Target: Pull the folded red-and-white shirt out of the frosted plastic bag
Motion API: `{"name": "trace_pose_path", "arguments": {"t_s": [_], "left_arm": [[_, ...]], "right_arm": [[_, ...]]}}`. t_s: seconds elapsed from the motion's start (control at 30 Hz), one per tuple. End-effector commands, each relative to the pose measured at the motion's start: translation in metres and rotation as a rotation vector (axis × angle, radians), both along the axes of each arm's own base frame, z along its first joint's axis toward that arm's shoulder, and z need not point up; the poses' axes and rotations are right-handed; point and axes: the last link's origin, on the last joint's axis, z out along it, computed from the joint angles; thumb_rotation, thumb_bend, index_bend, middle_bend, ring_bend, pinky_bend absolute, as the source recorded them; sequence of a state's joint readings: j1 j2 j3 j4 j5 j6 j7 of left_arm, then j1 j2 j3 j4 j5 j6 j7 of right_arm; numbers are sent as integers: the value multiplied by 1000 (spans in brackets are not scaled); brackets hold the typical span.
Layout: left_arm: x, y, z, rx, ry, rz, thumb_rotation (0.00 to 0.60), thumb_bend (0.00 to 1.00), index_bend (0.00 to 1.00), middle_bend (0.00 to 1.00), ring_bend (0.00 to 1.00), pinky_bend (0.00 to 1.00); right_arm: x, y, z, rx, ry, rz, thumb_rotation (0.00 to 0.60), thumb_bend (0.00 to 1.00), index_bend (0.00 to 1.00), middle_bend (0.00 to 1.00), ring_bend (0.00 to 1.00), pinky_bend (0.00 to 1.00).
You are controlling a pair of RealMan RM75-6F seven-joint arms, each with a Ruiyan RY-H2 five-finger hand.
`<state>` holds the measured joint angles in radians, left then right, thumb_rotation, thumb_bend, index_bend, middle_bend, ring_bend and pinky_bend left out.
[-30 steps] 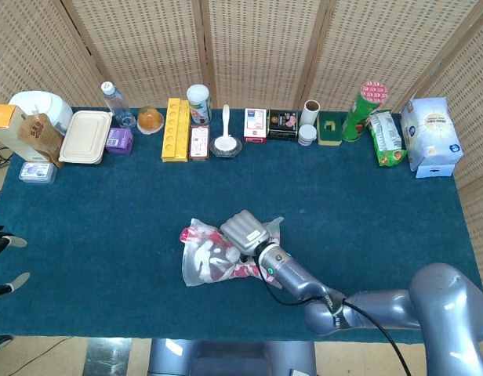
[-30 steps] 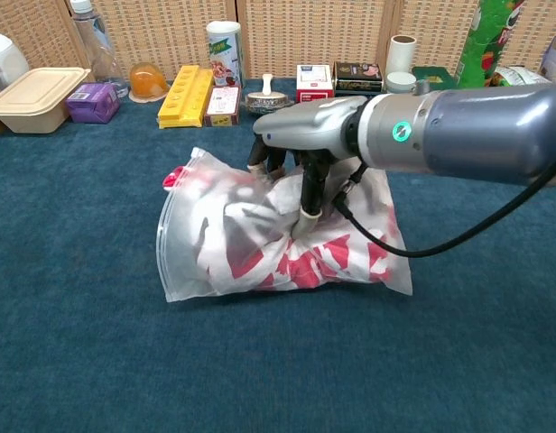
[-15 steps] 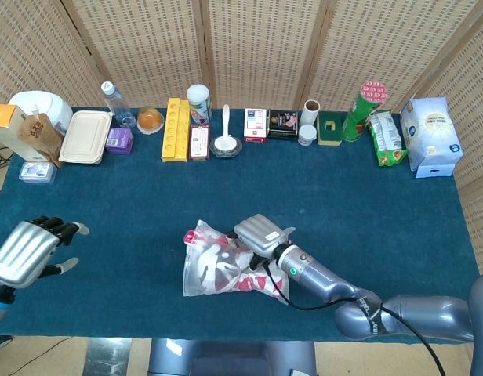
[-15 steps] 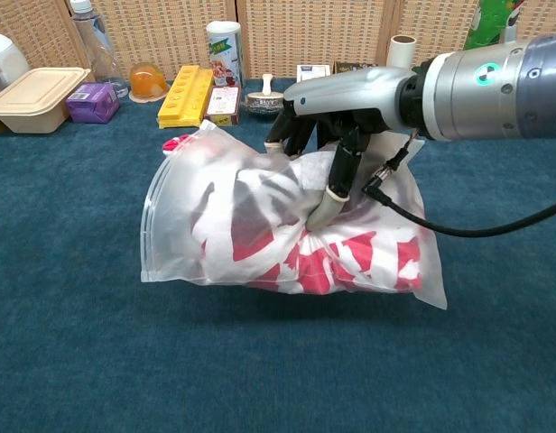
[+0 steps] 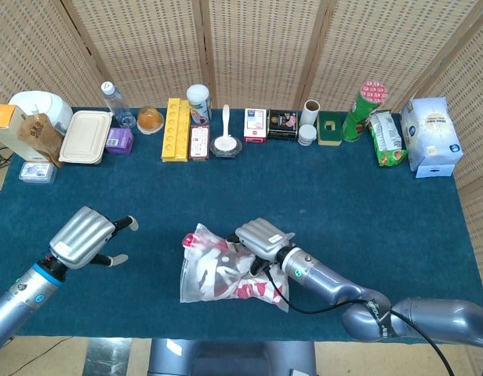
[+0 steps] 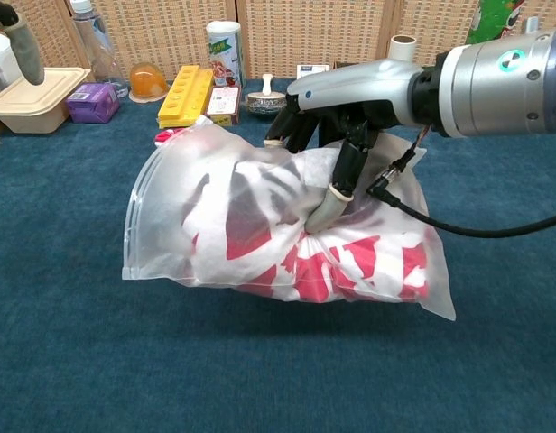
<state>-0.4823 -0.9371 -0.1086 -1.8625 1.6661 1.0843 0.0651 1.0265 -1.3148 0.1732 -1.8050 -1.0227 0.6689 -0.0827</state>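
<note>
Right hand (image 6: 337, 135) — gripping lifted bag (image 6: 215, 216)

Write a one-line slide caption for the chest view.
Right hand grips the frosted bag holding a red-and-white shirt above the blue table.

Frosted plastic bag (image 6: 201, 212) lifted off table, folded red-and-white shirt (image 6: 350, 262) inside

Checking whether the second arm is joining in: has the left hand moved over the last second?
Yes. The left hand has come in from the table's left edge toward the frosted plastic bag, now level with the yellow tray's side of the table.
</note>
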Motion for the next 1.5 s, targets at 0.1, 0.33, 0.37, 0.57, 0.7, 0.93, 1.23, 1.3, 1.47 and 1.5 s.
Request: {"name": "trace_pose_path", "arguments": {"t_s": [0.1,0.33,0.37,0.57,0.7,0.93,1.23,1.3,1.47,1.5], "left_arm": [[11,5,-9,-59,-61,45,477,103,423,1000,979,968],[30,13,-27,-172,-136,103,478,103,423,1000,979,968],[32,14,-29,-183,-139,107,478,103,424,1000,979,968],[43,19,-40,-218,-146,104,473,103,426,1000,979,968],[52,22,-47,-236,-155,99,477,103,426,1000,979,968],[60,25,-55,-266,-180,111,476,103,426,1000,979,969],[74,27,-66,-297,-213,98,476,118,433,1000,979,968],[76,27,-68,-288,-210,79,474,158,450,1000,979,969],[77,27,-76,-279,-215,59,546,238,532,1000,985,978],[77,26,-77,-280,-218,57,569,261,570,1000,991,983]], "right_arm": [[0,2,1,14,-16,0,600,97,878,932,1000,1000],[5,6,1,41,-61,0,600,97,878,932,1000,1000],[5,7,1,43,-66,1,600,96,878,932,1000,1000],[7,8,3,50,-90,6,600,97,878,932,1000,1000],[8,9,4,54,-102,4,600,97,878,932,1000,1000],[9,11,6,62,-117,4,600,97,878,932,1000,1000],[11,12,6,77,-142,-9,600,96,881,933,1000,1000],[11,11,7,81,-148,-15,600,96,883,933,1000,1000],[11,8,10,78,-171,-33,600,97,884,934,1000,1000],[11,8,11,78,-175,-38,600,97,884,934,1000,1000]]}}
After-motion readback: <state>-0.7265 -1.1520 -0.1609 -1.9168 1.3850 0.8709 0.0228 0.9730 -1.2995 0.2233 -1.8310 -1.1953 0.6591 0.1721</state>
